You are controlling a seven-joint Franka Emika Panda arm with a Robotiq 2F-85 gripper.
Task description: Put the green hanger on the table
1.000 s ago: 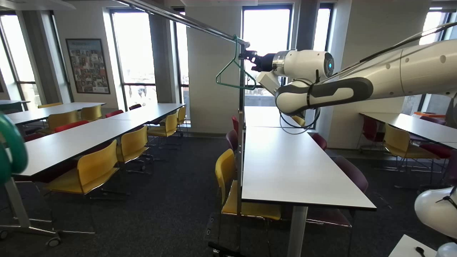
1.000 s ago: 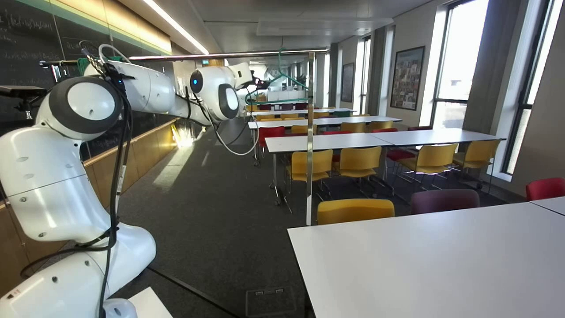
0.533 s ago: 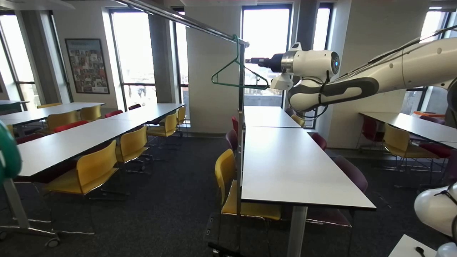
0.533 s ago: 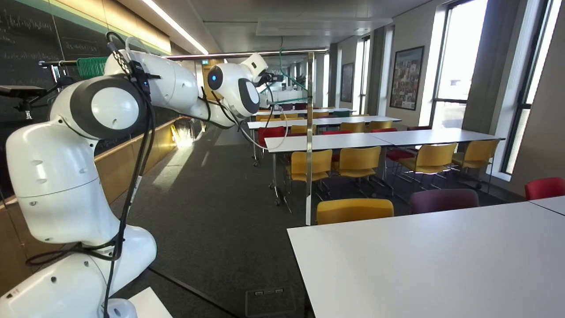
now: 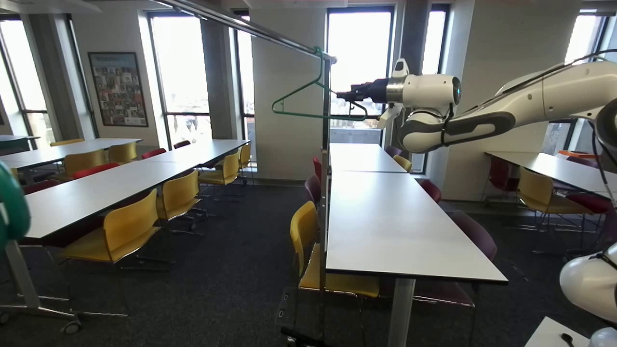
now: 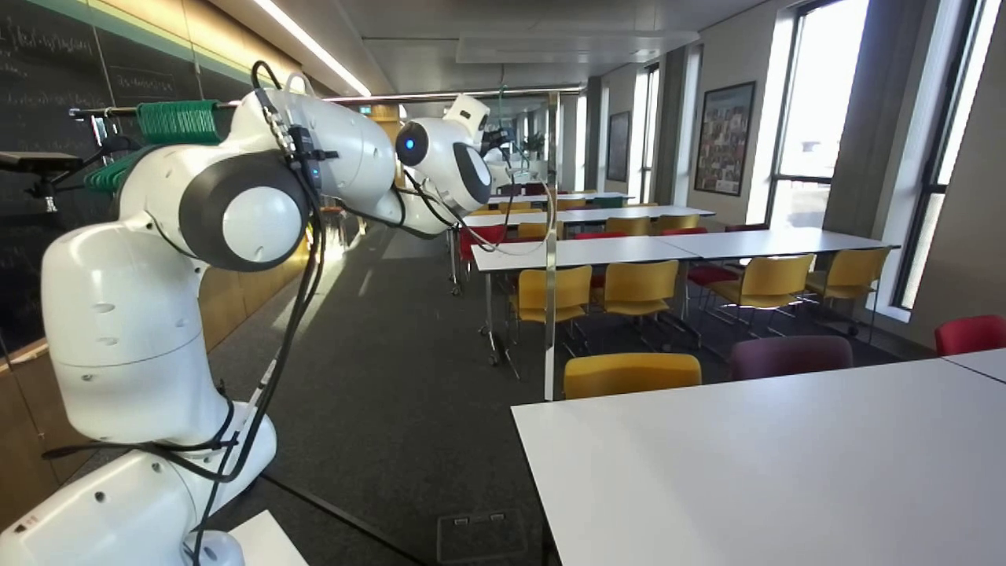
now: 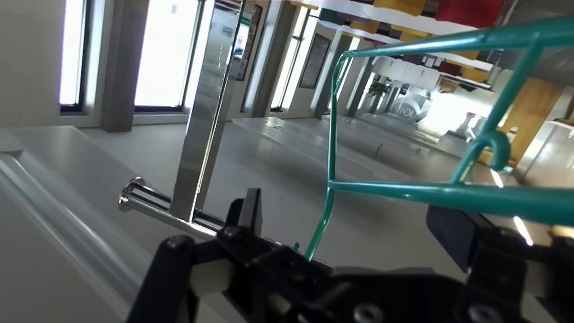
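Observation:
The green hanger (image 5: 299, 114) hangs by its hook from a metal rail, near the rail's end post. My gripper (image 5: 346, 95) reaches in beside the hanger's sloping shoulder. In the wrist view the gripper (image 7: 346, 207) stands open, jaws far apart. The hanger's thin neck (image 7: 323, 215) shows in the gap between the fingers. One shoulder (image 7: 403, 190) crosses in front of the right-hand finger (image 7: 453, 233); contact cannot be made out. Nothing is gripped. The white table (image 5: 381, 212) stands below, beyond the post; it also fills the lower right of an exterior view, a bare white top (image 6: 754, 472).
The metal rail (image 5: 241, 25) and its upright post (image 5: 324, 217) stand close to the gripper. Many more green hangers (image 6: 177, 122) hang at the rail's far end, beside the arm. Yellow chairs (image 5: 305, 231) and dark red chairs line the table.
The arm has swung toward the post side, and the wrist has turned and dipped slightly. The hanger has twisted on the rail, now broader in one exterior view and nearly edge-on in the other.

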